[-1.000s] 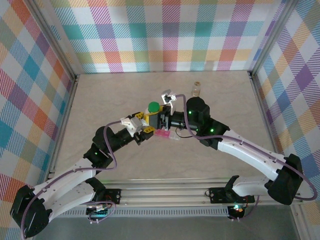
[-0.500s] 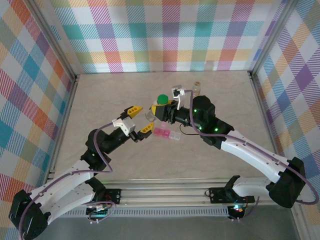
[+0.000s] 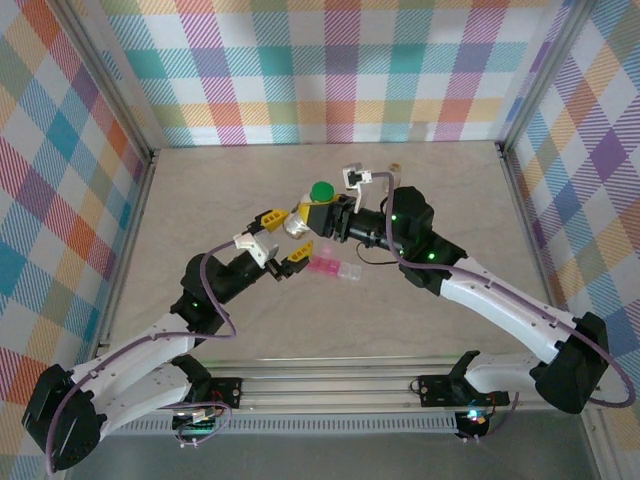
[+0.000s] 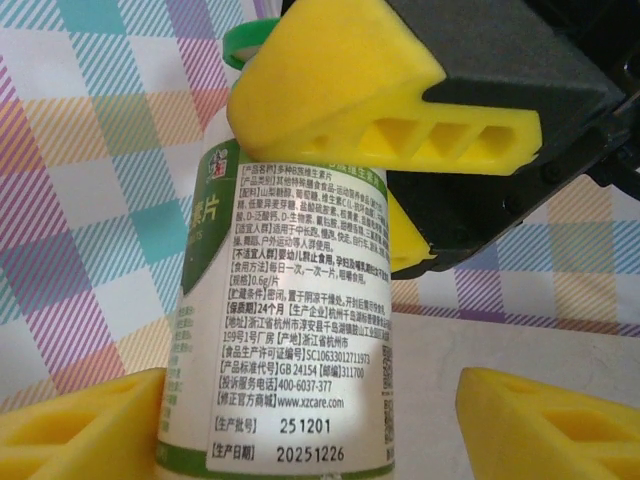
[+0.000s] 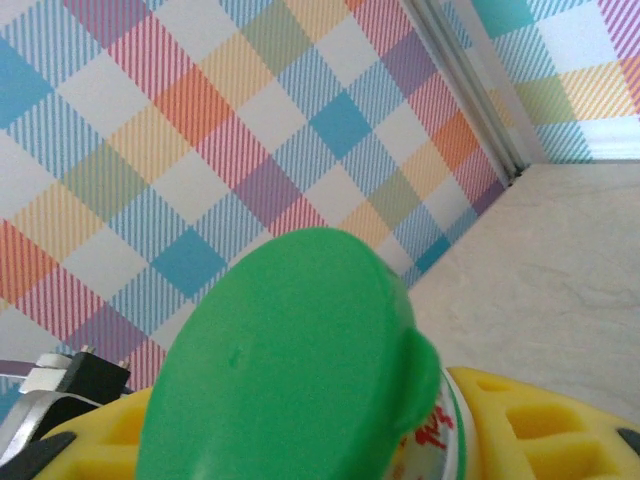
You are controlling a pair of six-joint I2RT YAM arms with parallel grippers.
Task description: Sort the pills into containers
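Right pincer (image 3: 316, 212): clamps the white bottle (image 4: 290, 330) under its green cap (image 5: 280, 360), aloft.
Left pincer (image 3: 283, 240): spread wide around the base, likely to brace for uncapping.

The white bottle (image 4: 290, 330) has a green cap (image 5: 280, 360) and a green-banded label with black print. Just below the bottle, the pill box (image 3: 324, 267) is translucent pink. Left pincer (image 3: 281, 240) and right pincer (image 3: 316, 208) have yellow pads (image 3: 267, 217). The tabletop (image 3: 200, 200) is marbled cream, and the walls (image 3: 330, 70) are pastel plaid.
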